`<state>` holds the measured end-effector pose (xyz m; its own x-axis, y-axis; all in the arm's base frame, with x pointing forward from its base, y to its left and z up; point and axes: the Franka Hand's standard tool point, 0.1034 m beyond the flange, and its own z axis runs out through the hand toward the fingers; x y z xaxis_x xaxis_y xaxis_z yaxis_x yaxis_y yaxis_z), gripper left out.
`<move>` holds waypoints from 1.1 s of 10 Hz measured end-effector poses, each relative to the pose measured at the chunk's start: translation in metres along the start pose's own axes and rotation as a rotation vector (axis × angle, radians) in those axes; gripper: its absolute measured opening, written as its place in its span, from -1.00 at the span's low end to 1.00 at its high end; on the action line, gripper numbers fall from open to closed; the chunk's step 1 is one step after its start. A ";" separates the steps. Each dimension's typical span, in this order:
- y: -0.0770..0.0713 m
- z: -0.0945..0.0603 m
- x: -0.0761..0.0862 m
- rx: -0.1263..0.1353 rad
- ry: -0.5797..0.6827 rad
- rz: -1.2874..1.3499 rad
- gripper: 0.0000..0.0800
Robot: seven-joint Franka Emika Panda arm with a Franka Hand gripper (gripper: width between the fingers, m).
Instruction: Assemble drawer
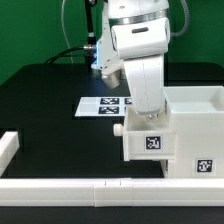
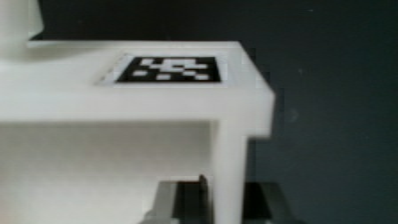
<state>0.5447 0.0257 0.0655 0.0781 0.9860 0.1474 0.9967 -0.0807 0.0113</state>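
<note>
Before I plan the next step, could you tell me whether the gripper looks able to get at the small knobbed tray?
Probably yes: the gripper sits at the tray, its fingers either side of one white wall. They clamp it.

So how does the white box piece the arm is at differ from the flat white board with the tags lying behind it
The drawer part is a tall, boxy piece with an open top, while the marker board is a thin flat sheet lying on the table. The drawer part shows two separate tags on its front faces; the marker board carries several tags in a row. The arm stands right at the drawer part, and partly hides the marker board. Both are white with black-and-white square tags.
</note>
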 end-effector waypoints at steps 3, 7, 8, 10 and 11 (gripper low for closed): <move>0.003 -0.019 -0.009 0.010 -0.018 0.008 -0.03; 0.016 -0.042 -0.047 0.024 -0.030 -0.023 0.61; 0.012 -0.034 -0.065 0.034 -0.005 -0.062 0.61; 0.003 -0.019 -0.094 0.051 0.078 -0.028 0.62; -0.001 -0.013 -0.100 0.053 0.112 -0.013 0.62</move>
<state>0.5356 -0.0751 0.0634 0.0650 0.9641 0.2574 0.9977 -0.0573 -0.0375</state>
